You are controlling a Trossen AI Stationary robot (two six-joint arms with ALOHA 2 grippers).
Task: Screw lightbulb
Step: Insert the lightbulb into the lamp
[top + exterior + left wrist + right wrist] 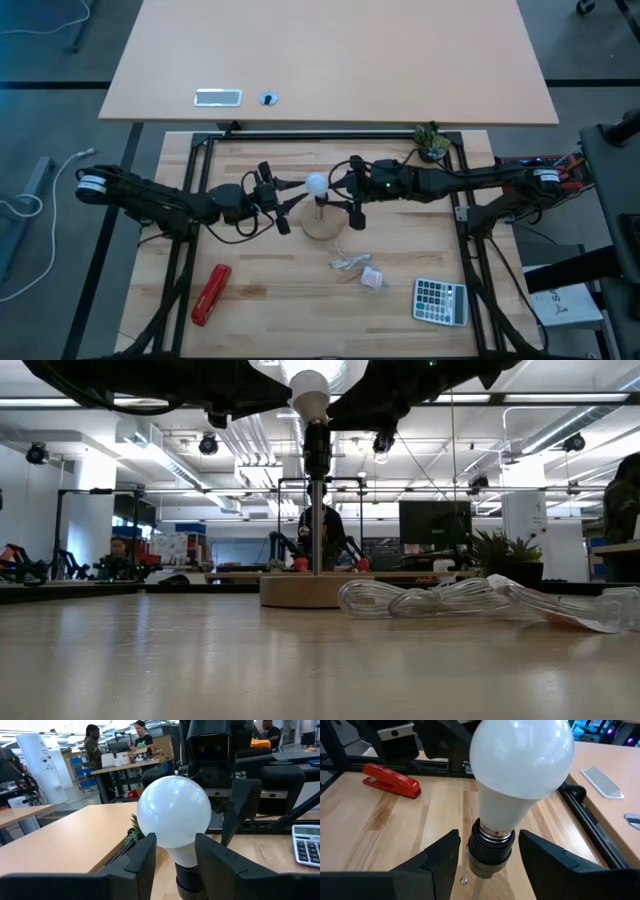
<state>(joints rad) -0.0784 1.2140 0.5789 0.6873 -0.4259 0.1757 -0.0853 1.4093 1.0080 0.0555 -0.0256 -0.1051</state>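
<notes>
The white frosted lightbulb (316, 183) stands upright with its neck in a dark socket (490, 847). The socket tops a thin stem (317, 510) on the round wooden disc (322, 224). My left gripper (288, 203) is just left of the bulb. It is open, with its fingers on either side of the bulb's tapered lower part (182, 855). My right gripper (352, 197) is just right of the bulb. It is open, with its fingers on either side of the socket and a gap showing on both sides. The low view shows the bulb (310, 390) between the two dark arms. My left gripper comes at the bulb level, from the table's left, with the bulb's taper (192, 851) between its two fingers. A gap shows beside one finger (145, 857). The other finger (210, 855) stands right against the taper, and I cannot tell whether it touches.
A coiled clear cable (350, 263) and a small pinkish packet (373, 279) lie near the disc. A red stapler (210, 294) lies at the near left and a calculator (440, 300) at the near right. A small plant (432, 143) stands at the far right.
</notes>
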